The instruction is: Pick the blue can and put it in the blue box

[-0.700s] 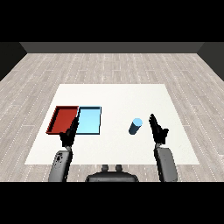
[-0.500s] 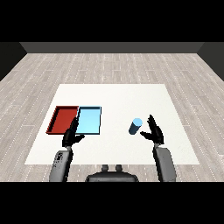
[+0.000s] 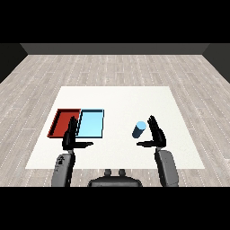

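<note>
A white table (image 3: 117, 96) fills the middle of the frame. Right of centre stands the blue can (image 3: 139, 130), upright, on bare tabletop. Just to its right is the robot's right hand (image 3: 156, 134), fingers straight and spread, thumb pointing left toward the can's base; it looks close beside the can but not closed round it. At the lower left, the left hand (image 3: 72, 136) is likewise spread, holding nothing, and overlaps the near edges of the two trays. The red tray (image 3: 59, 123) and the light blue tray (image 3: 92, 124) lie side by side, touching, left of centre.

The can is probably light, stiff and smooth-sided, so it may slide or tip if nudged; curling round its middle seems the safest hold. Nothing lies between can and light blue tray, though the left hand sits near that tray's left corner.
</note>
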Robot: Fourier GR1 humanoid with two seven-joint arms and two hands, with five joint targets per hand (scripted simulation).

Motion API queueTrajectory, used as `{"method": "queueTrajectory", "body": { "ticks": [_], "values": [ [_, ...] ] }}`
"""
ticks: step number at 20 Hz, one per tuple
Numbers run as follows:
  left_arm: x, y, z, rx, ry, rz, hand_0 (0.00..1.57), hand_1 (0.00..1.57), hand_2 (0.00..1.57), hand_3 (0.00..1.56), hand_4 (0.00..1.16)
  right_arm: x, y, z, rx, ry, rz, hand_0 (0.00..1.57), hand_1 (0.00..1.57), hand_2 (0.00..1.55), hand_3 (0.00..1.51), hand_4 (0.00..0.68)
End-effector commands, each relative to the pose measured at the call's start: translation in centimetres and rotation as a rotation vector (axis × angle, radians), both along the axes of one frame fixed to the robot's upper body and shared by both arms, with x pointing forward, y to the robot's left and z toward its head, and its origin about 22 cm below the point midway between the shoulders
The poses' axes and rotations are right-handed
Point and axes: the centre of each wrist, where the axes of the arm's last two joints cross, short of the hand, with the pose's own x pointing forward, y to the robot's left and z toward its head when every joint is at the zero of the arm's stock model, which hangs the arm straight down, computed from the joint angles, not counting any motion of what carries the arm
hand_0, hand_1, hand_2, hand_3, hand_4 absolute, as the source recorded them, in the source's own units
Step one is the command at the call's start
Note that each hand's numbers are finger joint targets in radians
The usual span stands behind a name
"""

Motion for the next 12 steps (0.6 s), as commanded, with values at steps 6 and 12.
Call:
{"method": "queueTrajectory", "body": {
  "ticks": [6, 12],
  "values": [
    [0.4, 0.9, -2.1, -0.009, -0.061, -0.012, 0.00, 0.00, 0.00, 0.00, 0.00, -1.5, 2.0, -0.8, 0.031, -0.043, 0.024, 0.00, 0.00, 0.00, 0.00, 0.000],
    [-1.0, 1.5, -0.8, 0.022, -0.078, 0.000, 0.00, 0.00, 0.00, 0.00, 0.00, -1.0, 1.1, -1.7, 0.016, -0.055, 0.031, 0.00, 0.00, 0.00, 0.00, 0.000]
  ]
}}
